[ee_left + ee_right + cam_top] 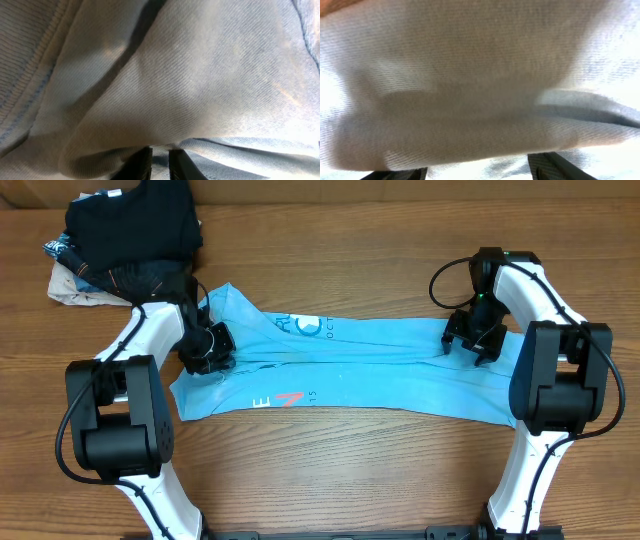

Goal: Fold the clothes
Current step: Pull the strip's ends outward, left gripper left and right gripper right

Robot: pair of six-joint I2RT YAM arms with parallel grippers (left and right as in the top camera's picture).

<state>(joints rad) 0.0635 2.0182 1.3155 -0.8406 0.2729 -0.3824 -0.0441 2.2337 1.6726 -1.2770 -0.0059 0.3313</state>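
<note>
Left gripper pinches T-shirt; right gripper perhaps too.

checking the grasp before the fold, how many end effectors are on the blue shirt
2. The left end effector is pinched shut on the blue shirt at its left end; the right end effector sits over the right end, fingers spread.

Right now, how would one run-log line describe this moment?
T-shirt: spread crosswise on table | left gripper: shut on T-shirt, one end | right gripper: at other end, grip hidden by cloth | dark pile: beyond left gripper
</note>
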